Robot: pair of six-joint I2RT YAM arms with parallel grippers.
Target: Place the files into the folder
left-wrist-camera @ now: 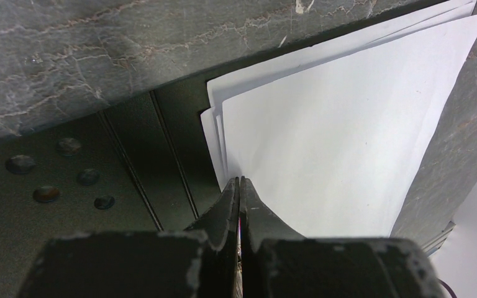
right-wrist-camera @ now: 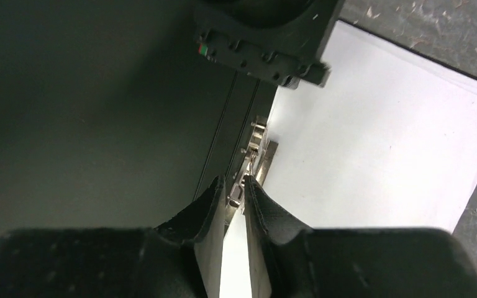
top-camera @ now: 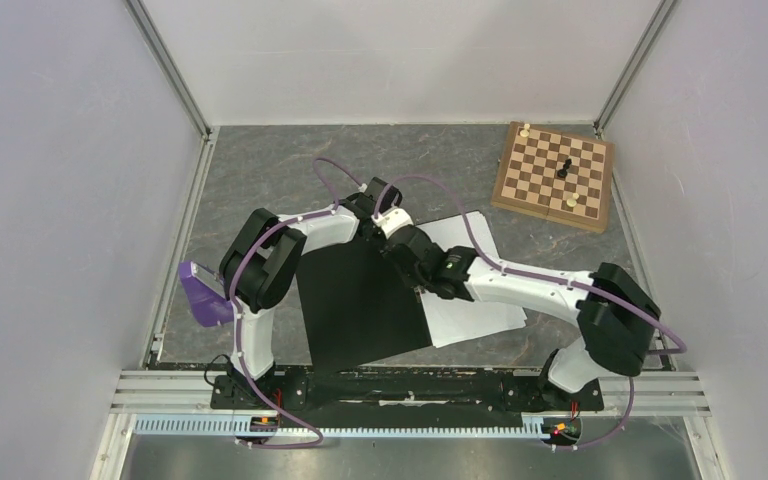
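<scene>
Both claws in at the spine of the open folder (top-camera: 360, 300)!
Shut tight, the left claw (left-wrist-camera: 240, 181) touches the edge of the files (left-wrist-camera: 348, 136); the right claw (right-wrist-camera: 235, 189) (barely a slit open) straddles the clip (right-wrist-camera: 258, 146), mid-worktop (top-camera: 260, 170), near edge.

The left arm (top-camera: 260, 262) and the right arm (top-camera: 530, 285) crowd the middle of the frame, over the black folder (top-camera: 360, 305). The chessboard (top-camera: 553, 175) with its pieces fills the upper right. The bare grey surface (top-camera: 260, 170) at the upper left leaves room to pass.
</scene>
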